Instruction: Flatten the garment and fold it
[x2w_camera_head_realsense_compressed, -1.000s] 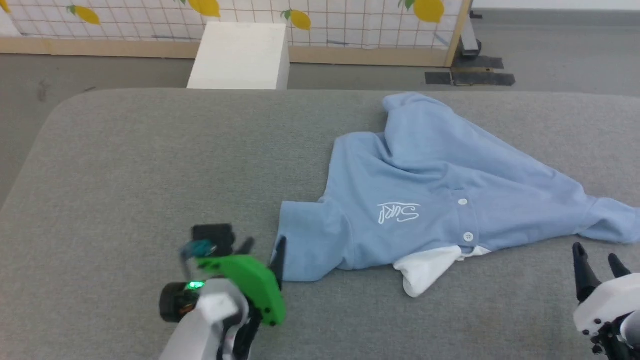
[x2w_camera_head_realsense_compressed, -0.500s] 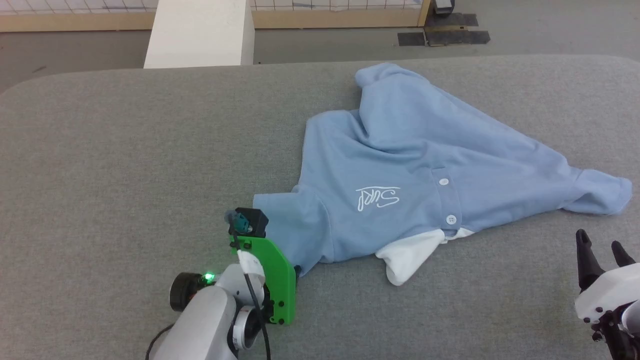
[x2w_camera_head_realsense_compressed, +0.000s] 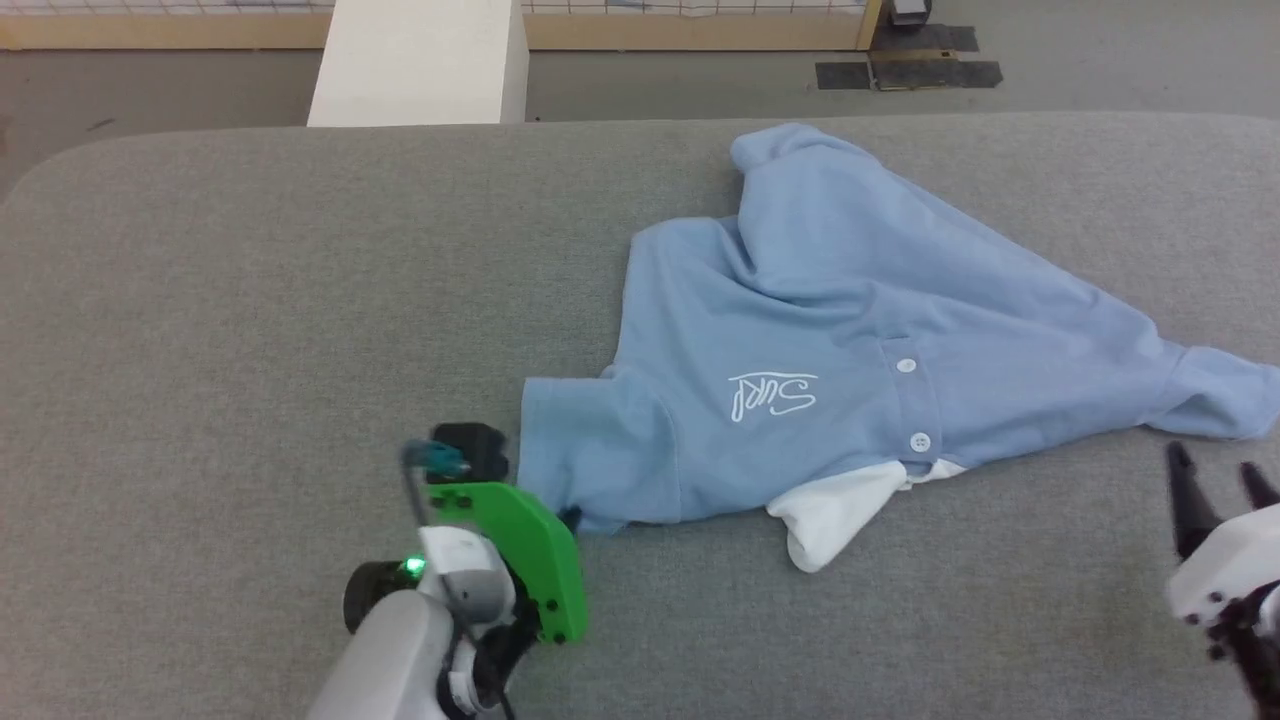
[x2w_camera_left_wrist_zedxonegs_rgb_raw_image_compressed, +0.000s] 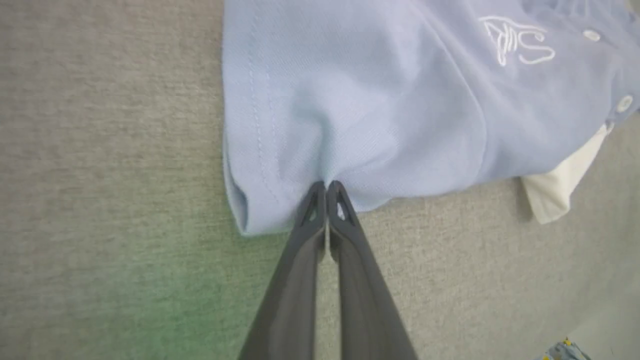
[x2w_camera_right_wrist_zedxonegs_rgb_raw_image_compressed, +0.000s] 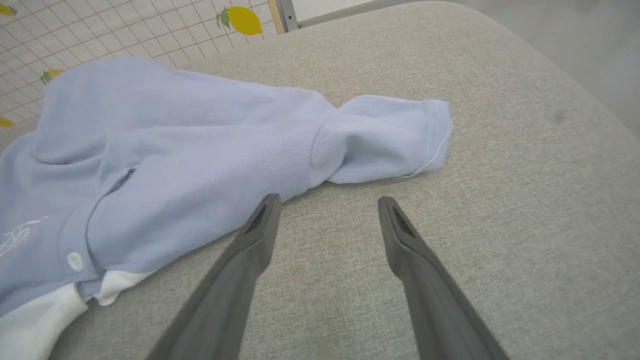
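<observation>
The left gripper's (x2w_camera_left_wrist_zedxonegs_rgb_raw_image_compressed: 326, 187) jaws are pressed together on the near edge of the shirt's (x2w_camera_head_realsense_compressed: 800, 320) left sleeve (x2w_camera_head_realsense_compressed: 590, 460), where the cloth puckers between the tips. The right gripper's (x2w_camera_right_wrist_zedxonegs_rgb_raw_image_compressed: 327, 200) jaws stand wide apart over bare surface, just near of the right sleeve (x2w_camera_right_wrist_zedxonegs_rgb_raw_image_compressed: 390, 137) and not touching it.

The shirt lies on a wide pad (x2w_camera_head_realsense_compressed: 250, 300) covered in grey woven cloth, with rounded far corners. Beyond it is a grey floor (x2w_camera_head_realsense_compressed: 650, 90), a white block (x2w_camera_head_realsense_compressed: 420, 60) standing at the pad's far edge, and dark patches (x2w_camera_head_realsense_compressed: 910, 72) on the floor to the far right. A wood-framed panel (x2w_camera_right_wrist_zedxonegs_rgb_raw_image_compressed: 100, 35) printed with a grid and yellow lemons runs along the back.

The shirt sits right of the pad's centre, front up, its collar toward the near edge and its body bunched in loose folds toward the far side. It is light blue with short sleeves spread left and right. The white collar (x2w_camera_head_realsense_compressed: 830, 515) pokes out at the near side. Two white buttons (x2w_camera_head_realsense_compressed: 906, 366) sit on the placket.

A white cursive logo (x2w_camera_head_realsense_compressed: 772, 395) on the chest seems to begin "Sur"; the last letter cannot be read.
</observation>
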